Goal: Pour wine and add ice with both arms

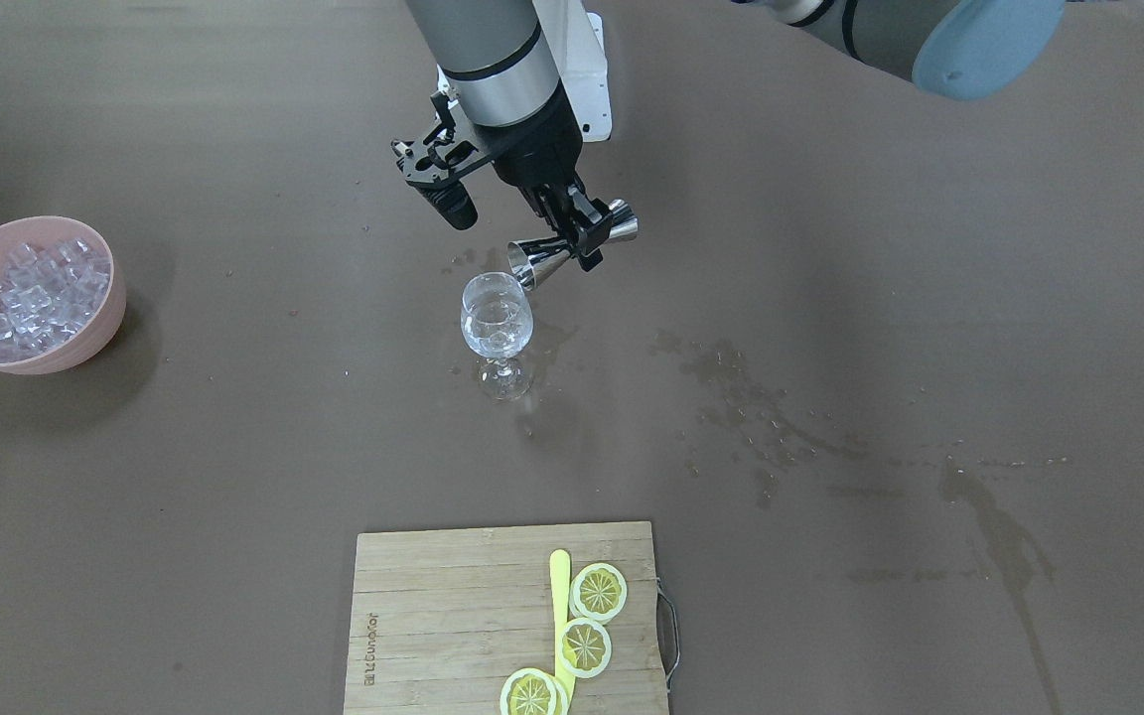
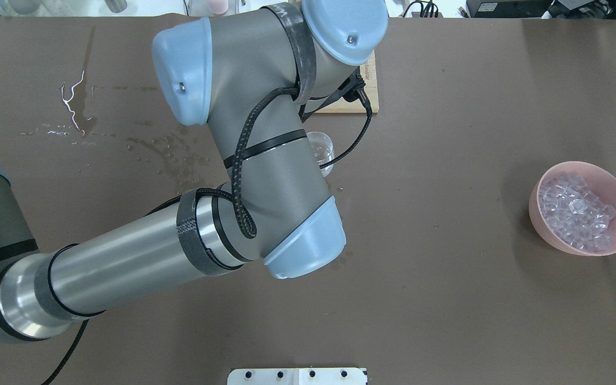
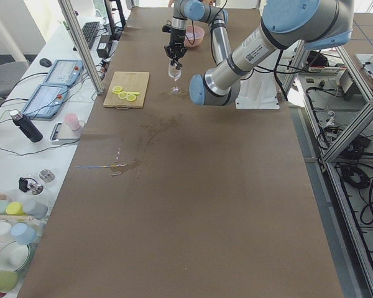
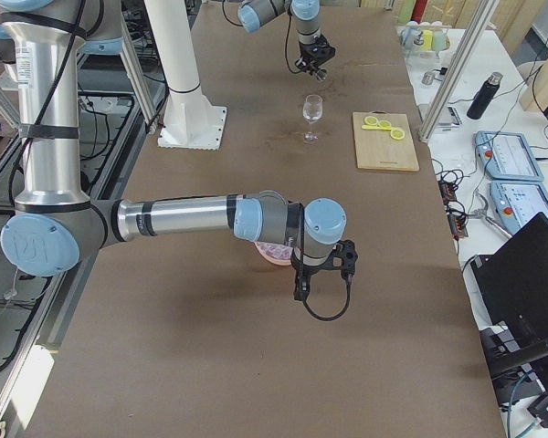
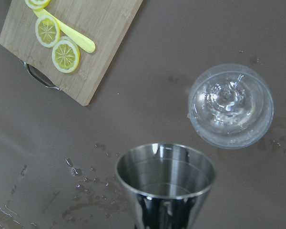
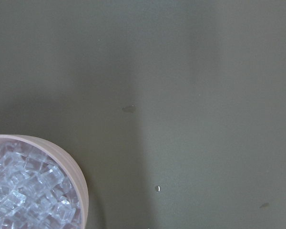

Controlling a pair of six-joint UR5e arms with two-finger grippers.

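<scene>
Left hand (image 1: 577,236): I am clamping it on the waist of the steel jigger (image 1: 535,261), which is tilting just beside the wine glass (image 1: 496,320) rim.
Wine (image 1: 495,340): sitting in that glass, mid-surface (image 1: 880,248).
Glass: I am judging it thin, fragile and top-heavy, best held by the stem.
Ice (image 1: 36,293): lying heaped in the pink bowl (image 1: 95,333); likely slippery and light.
Right hand (image 4: 321,274): hovering near that bowl; I cannot tell how open it is.

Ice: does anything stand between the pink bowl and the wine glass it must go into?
Nothing stands on the table between the ice and the wine glass. But the left gripper holds a tilted jigger by the glass's rim, crowding its mouth.
</scene>
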